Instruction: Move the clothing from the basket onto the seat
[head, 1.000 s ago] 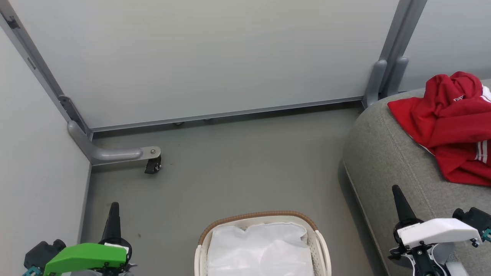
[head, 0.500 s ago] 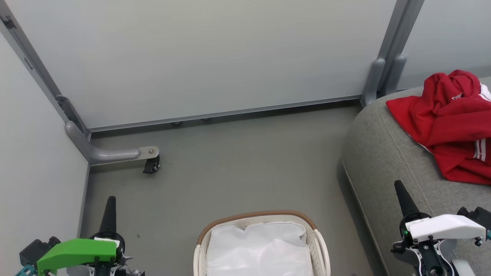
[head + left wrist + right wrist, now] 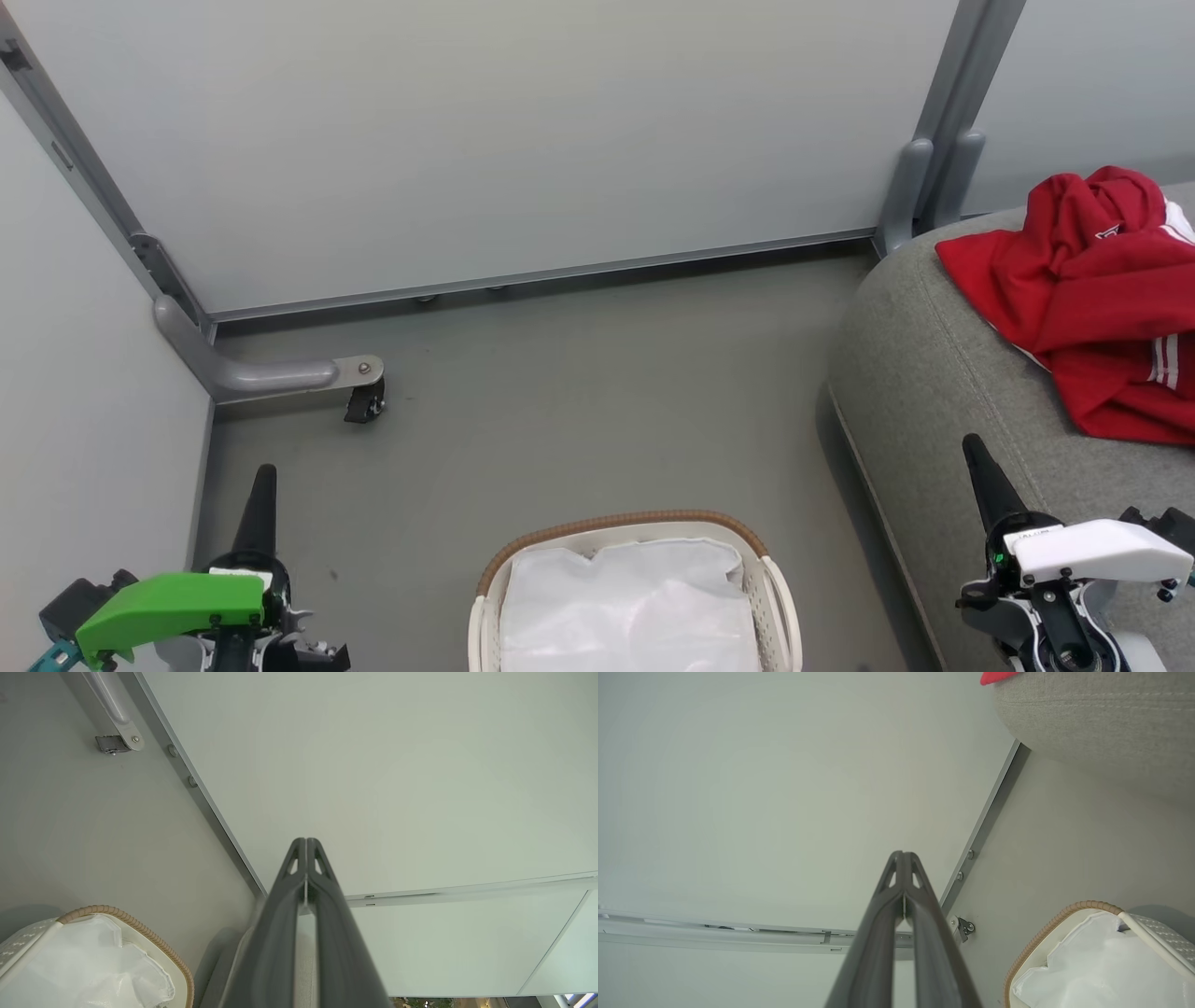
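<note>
The clothing [image 3: 1092, 299] lies heaped on the seat [image 3: 934, 392], at the right of the head view. It is bunched into a peak at the far end and spreads flat toward the near right, so its long axis runs from far to near along the cushion, with white stripes at its right edge. The right wrist view catches just a red corner over the seat's rounded edge. The basket [image 3: 616, 525] stands on the floor left of the seat, apart from it, its brown-rimmed rounded end pointing toward the partition wall [image 3: 523, 140]. Inside it is the white liner [image 3: 635, 607], which both wrist views show crumpled. The left gripper [image 3: 259, 495] and right gripper [image 3: 980, 467] flank the basket. In each wrist view the fingers are pressed together with nothing between them. Compared with a second ago, the clothing's folds look unchanged. The whole picture has drifted slightly, so the camera moved, and the left gripper now sits further left.
</note>
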